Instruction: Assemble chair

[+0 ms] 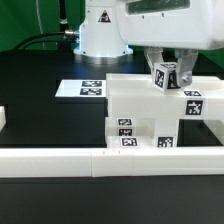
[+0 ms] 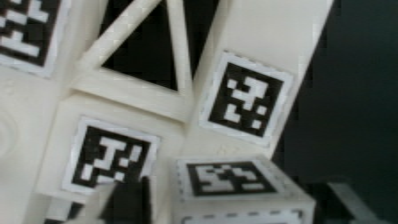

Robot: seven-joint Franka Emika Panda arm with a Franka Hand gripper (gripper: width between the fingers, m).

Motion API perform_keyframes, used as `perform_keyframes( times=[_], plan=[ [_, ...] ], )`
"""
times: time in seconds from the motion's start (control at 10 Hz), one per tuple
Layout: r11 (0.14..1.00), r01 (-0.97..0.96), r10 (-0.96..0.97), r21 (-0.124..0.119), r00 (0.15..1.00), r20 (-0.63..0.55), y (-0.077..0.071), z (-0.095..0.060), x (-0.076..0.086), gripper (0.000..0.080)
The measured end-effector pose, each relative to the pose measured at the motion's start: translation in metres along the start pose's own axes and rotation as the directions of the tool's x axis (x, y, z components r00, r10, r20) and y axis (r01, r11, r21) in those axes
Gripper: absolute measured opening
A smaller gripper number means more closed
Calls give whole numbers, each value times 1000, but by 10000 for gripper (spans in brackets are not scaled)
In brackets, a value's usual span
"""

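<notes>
The partly joined chair (image 1: 140,108) stands just behind the border wall, a white blocky stack with tags on its front faces. My gripper (image 1: 166,80) hangs over its upper right part, opening around a small white tagged cube (image 1: 165,74). In the wrist view the cube (image 2: 228,182) sits between my dark fingers (image 2: 125,200), close against the chair's tagged white panels (image 2: 246,95). Whether the cube touches the chair I cannot tell.
A long low white border wall (image 1: 90,158) runs across the front. The marker board (image 1: 84,88) lies flat behind the chair on the exterior view's left. The robot's base (image 1: 100,30) stands at the back. A small white piece (image 1: 3,120) shows at the left edge.
</notes>
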State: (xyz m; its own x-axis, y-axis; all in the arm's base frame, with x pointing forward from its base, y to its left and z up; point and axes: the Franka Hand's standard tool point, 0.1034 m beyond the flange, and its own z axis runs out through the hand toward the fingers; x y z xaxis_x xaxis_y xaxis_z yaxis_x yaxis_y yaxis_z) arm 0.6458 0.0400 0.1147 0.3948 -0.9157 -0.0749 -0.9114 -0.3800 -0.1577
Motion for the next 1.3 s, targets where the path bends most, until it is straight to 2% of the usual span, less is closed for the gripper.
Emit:
perform_keyframes(
  times=[0.1, 0.2, 0.4, 0.5, 0.8, 1.0, 1.3],
  plan=[
    [998, 63, -63, 2, 998, -1, 0, 0, 0, 484],
    [993, 119, -119, 1, 993, -2, 0, 0, 1, 618],
    [952, 307, -307, -6, 952, 0, 1, 0, 1, 640],
    [898, 440, -439, -26, 898, 15, 4, 0, 1, 648],
    [664, 746, -746, -49, 666, 25, 4, -1, 2, 648],
    [535, 842, -842, -59, 538, 34, 5, -2, 3, 648],
    [298, 949, -951, -106, 305, 55, 5, -2, 3, 649]
  ],
)
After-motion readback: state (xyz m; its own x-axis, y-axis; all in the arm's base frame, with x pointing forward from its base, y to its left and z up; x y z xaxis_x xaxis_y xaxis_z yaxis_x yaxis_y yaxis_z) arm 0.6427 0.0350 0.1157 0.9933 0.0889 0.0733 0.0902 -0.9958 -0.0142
